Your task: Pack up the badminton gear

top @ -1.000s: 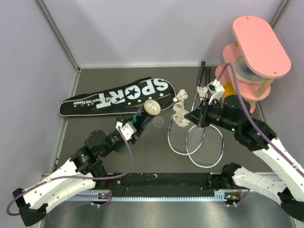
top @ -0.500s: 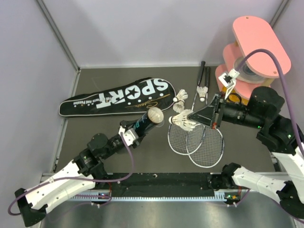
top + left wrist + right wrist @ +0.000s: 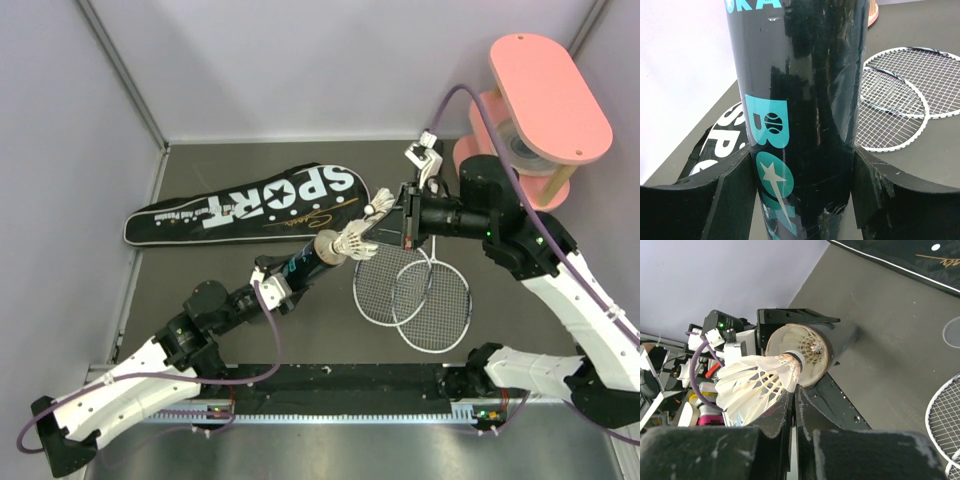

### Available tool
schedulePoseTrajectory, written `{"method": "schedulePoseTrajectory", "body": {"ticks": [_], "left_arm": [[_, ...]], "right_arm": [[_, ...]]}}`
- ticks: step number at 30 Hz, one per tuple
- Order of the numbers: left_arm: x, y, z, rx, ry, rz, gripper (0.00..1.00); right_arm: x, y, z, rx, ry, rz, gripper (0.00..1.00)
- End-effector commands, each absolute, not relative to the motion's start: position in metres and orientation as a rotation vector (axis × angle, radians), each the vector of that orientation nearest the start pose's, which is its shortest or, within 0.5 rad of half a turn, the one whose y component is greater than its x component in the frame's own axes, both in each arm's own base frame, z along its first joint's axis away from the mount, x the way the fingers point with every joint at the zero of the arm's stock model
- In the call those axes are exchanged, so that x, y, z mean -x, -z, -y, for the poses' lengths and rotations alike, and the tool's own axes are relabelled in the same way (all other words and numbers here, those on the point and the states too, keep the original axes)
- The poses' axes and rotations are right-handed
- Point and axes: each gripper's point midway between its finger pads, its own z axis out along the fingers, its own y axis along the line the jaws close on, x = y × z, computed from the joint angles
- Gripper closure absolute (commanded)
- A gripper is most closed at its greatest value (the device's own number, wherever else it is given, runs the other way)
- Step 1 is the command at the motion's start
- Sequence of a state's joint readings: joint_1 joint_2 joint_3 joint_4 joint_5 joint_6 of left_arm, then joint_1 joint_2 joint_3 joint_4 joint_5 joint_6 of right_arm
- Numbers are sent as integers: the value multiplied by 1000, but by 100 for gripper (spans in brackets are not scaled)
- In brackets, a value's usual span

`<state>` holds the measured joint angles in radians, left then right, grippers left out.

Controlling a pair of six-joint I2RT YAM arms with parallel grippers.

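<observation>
My left gripper [image 3: 801, 172] is clamped around the black shuttle tube [image 3: 305, 262], which it holds tilted above the table. At the tube's open mouth, my right gripper [image 3: 792, 407] pinches a white shuttlecock [image 3: 757, 385] by its feathers, cork end at the rim. Just right of the tube lie the two overlapping rackets [image 3: 412, 292], and beyond it the SPORT bag [image 3: 250, 205] with a second shuttlecock [image 3: 380, 203] at its wide end.

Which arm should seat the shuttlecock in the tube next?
Right. The right pincer grips the white feather shuttlecock, cork at the open mouth of the long black shuttle tube; the left pincer is shut on that tube, steadying it.
</observation>
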<state>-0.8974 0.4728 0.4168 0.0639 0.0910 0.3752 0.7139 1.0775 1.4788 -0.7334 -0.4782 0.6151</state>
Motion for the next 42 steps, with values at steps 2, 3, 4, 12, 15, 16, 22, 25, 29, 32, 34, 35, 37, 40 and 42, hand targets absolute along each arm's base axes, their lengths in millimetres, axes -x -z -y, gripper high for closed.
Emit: {"method": "schedulePoseTrajectory", "body": {"ticks": [2, 3, 4, 12, 15, 16, 22, 25, 29, 32, 34, 35, 37, 40, 42], "left_arm": [[-167, -280, 226, -960, 533, -1109, 71], [-167, -280, 226, -961, 536, -1106, 71], [-166, -281, 227, -962, 542, -1104, 72], [-164, -284, 225, -953, 548, -1098, 72], [-164, -285, 225, -952, 552, -1097, 73], [-163, -285, 226, -952, 556, -1098, 73], [-163, -287, 226, -946, 564, -1098, 73], [-164, -286, 225, -939, 563, -1106, 73], [-165, -288, 224, -926, 563, -1110, 74], [-169, -290, 221, -893, 551, -1129, 77], [-170, -292, 220, -879, 550, -1136, 77], [-171, -293, 219, -876, 546, -1140, 77], [-171, -293, 218, -868, 542, -1141, 78], [-177, -295, 213, -831, 518, -1156, 79], [-179, -298, 210, -809, 509, -1163, 79]], "right_arm": [[-162, -390, -285, 483, -1339, -2053, 100], [-164, -387, -285, 477, -1328, -2064, 100], [-166, -384, -286, 474, -1315, -2068, 100], [-182, -357, -291, 486, -1186, -2140, 71], [-179, -350, -300, 520, -1173, -2158, 63], [-177, -348, -306, 542, -1173, -2165, 61], [-180, -334, -328, 568, -1112, -2200, 52], [-180, -327, -336, 582, -1077, -2212, 50], [-180, -333, -337, 581, -1070, -2187, 49], [-181, -353, -325, 544, -1050, -2117, 45], [-180, -374, -307, 472, -1055, -2023, 40], [-179, -381, -300, 445, -1056, -1984, 38], [-179, -394, -277, 364, -1036, -1895, 31], [-187, -392, -244, 259, -938, -1807, 26], [-200, -381, -222, 174, -818, -1783, 25]]}}
